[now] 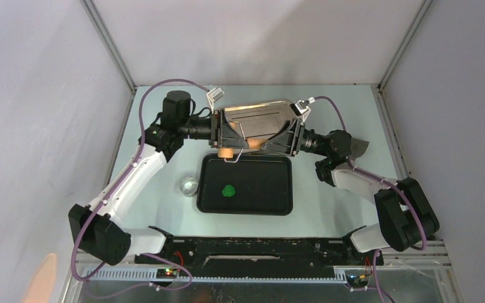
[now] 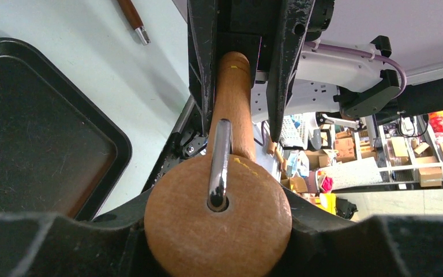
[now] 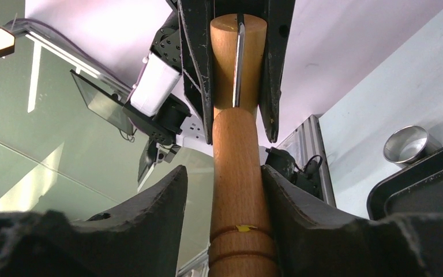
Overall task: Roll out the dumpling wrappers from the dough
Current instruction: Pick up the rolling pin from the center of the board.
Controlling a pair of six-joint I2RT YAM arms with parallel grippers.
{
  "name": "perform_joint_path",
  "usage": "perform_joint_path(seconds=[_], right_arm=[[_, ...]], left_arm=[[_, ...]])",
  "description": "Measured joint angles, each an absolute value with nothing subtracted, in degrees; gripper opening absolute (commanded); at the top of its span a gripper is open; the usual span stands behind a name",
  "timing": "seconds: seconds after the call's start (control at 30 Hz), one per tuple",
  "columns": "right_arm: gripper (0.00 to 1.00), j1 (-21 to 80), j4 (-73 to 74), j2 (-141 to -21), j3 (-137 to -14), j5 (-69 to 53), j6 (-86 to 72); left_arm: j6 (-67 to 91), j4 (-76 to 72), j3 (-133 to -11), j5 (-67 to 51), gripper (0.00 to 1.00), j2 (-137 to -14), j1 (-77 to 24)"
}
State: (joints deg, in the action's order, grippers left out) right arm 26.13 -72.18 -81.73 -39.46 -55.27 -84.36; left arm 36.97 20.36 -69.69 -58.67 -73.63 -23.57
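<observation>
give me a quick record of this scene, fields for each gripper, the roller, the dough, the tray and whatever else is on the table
left gripper: shut on the roller, at its wooden head
right gripper: part open around the roller, at its handle
roller: held by the left arm, above the far edge of the tray
dough: one small green lump on the tray, apart from the roller
wrappers: none visible
tray: black, holds only the dough
metal ring: on the table, just left of the tray

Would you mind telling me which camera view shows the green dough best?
The top view: the dough lies unobstructed on the black tray. Both wrist views show only part of the tray, with no dough in sight.
</observation>
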Motion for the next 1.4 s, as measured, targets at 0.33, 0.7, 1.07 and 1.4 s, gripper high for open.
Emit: perform_joint_path(seconds=[0.33,0.7,1.07,1.4], right_arm=[[0.59,26.1,-72.6,-82.1,-39.4,-55.3,-84.7],[0.61,26.1,-71.5,-82.1,-39.4,-55.7,-83.8],[0.61,26.0,-68.5,-82.1,-39.4,-56.5,-81.6],[0.55,25.7,-69.1,-82.4,-39.4,-57.3,-81.9]], left_arm=[[36.8,20.7,-69.9,-58.7,0.0,-73.9,-23.6],[34.6,22.9,-71.1,-58.7,0.0,-74.3,-23.6],[32.4,26.1,-73.1,-59.2,0.0,-74.9,-24.1],[31.0,27.5,-73.2,-59.9,0.0,-74.9,-24.3]])
